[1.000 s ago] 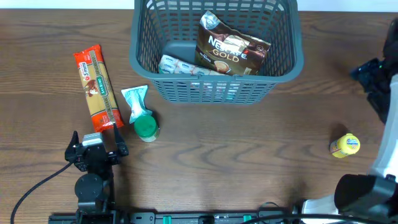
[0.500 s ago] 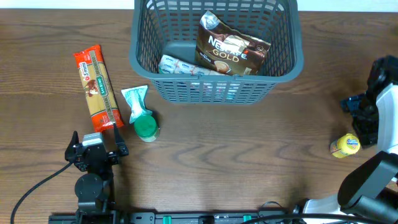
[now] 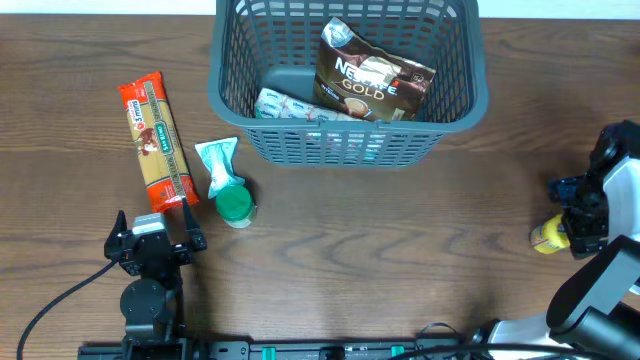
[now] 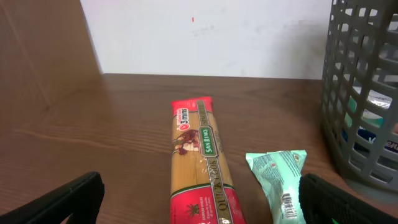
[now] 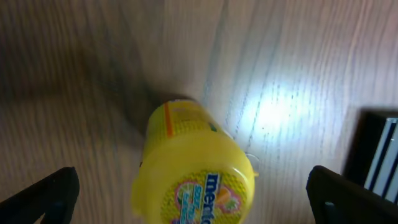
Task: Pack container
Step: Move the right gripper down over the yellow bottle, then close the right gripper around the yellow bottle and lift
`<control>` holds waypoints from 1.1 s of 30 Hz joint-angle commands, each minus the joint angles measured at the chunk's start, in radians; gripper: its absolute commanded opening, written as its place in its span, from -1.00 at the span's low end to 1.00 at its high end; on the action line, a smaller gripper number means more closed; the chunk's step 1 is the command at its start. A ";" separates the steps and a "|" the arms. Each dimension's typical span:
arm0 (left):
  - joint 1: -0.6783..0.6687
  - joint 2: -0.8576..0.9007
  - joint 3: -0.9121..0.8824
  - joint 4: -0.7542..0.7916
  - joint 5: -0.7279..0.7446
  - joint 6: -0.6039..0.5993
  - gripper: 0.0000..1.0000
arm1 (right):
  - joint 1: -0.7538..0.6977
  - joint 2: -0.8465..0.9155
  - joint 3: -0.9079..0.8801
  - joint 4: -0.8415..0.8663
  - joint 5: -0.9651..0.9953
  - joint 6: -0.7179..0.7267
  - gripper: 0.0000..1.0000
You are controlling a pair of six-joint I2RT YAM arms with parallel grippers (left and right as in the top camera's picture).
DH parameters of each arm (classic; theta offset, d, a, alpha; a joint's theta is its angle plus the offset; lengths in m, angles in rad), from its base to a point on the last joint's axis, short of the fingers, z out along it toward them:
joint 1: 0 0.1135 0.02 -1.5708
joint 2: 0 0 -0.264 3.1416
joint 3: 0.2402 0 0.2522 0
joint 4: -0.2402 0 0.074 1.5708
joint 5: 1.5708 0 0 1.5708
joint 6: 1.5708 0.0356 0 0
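The grey slatted container (image 3: 345, 140) stands at the table's back centre, holding a Nescafe Gold pouch (image 3: 372, 75) and a white packet (image 3: 290, 105); its wall shows in the left wrist view (image 4: 367, 93). A red spaghetti pack (image 3: 155, 140) (image 4: 200, 162), a mint-green pouch (image 3: 217, 162) (image 4: 280, 180) and a green-lidded tub (image 3: 235, 205) lie at the left. A yellow Mentos bottle (image 3: 547, 236) (image 5: 193, 168) stands at the right. My right gripper (image 3: 572, 226) (image 5: 193, 199) is open, straddling the bottle from above. My left gripper (image 3: 153, 245) (image 4: 202, 199) is open and empty, just short of the spaghetti pack.
Wooden table (image 3: 380, 260). A white wall (image 4: 205, 34) rises behind the table's far edge. A black-and-white object (image 5: 379, 155) shows at the right edge of the right wrist view.
My right arm has moved toward the front and down over the yellow bottle, now partly covering it in the overhead view. The left arm and the other items have not moved.
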 commanded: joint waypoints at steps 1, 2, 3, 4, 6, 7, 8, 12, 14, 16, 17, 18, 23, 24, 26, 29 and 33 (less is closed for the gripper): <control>0.005 -0.007 -0.029 -0.014 -0.005 0.009 0.97 | -0.009 -0.001 -0.023 0.023 0.004 -0.010 0.98; 0.005 -0.007 -0.029 -0.014 -0.005 0.010 0.97 | -0.009 -0.001 -0.027 0.033 0.004 -0.010 0.98; 0.005 -0.007 -0.029 -0.014 -0.005 0.009 0.97 | -0.009 -0.001 -0.031 0.045 0.004 -0.010 0.99; 0.005 -0.007 -0.029 -0.014 -0.005 0.009 0.97 | -0.009 -0.001 -0.034 0.056 0.005 -0.010 0.98; 0.005 -0.007 -0.029 -0.014 -0.005 0.009 0.97 | -0.009 -0.001 -0.042 0.081 0.004 -0.010 0.99; 0.005 -0.007 -0.029 -0.014 -0.005 0.009 0.97 | -0.009 -0.001 -0.046 0.091 0.004 -0.010 0.99; 0.005 -0.007 -0.029 -0.014 -0.005 0.009 0.97 | -0.009 -0.001 -0.050 0.098 0.004 -0.010 0.98; 0.005 -0.007 -0.029 -0.014 -0.005 0.009 0.97 | -0.009 -0.001 -0.066 0.119 0.004 -0.009 0.98; 0.005 -0.007 -0.029 -0.014 -0.005 0.009 0.97 | -0.009 -0.001 -0.080 0.132 0.003 -0.009 0.98; 0.005 -0.007 -0.029 -0.014 -0.005 0.009 0.97 | -0.009 -0.001 -0.097 0.148 0.003 -0.008 0.98; 0.005 -0.007 -0.029 -0.014 -0.005 0.009 0.97 | -0.009 -0.001 -0.106 0.158 0.003 -0.008 0.97; 0.005 -0.007 -0.029 -0.014 -0.005 0.009 0.97 | -0.009 -0.001 -0.116 0.169 0.004 -0.008 0.97; 0.005 -0.007 -0.029 -0.014 -0.005 0.009 0.97 | -0.009 -0.001 -0.165 0.218 0.003 -0.009 0.97; 0.005 -0.007 -0.029 -0.014 -0.005 0.009 0.97 | -0.009 -0.001 -0.172 0.225 0.003 -0.009 0.97; 0.005 -0.007 -0.029 -0.014 -0.005 0.009 0.97 | -0.009 -0.001 -0.182 0.237 0.003 -0.009 0.97; 0.005 -0.007 -0.029 -0.014 -0.005 0.009 0.97 | -0.009 -0.001 -0.185 0.245 0.004 -0.009 0.95; 0.005 -0.007 -0.029 -0.014 -0.005 0.009 0.97 | -0.009 -0.001 -0.185 0.250 0.004 -0.009 0.80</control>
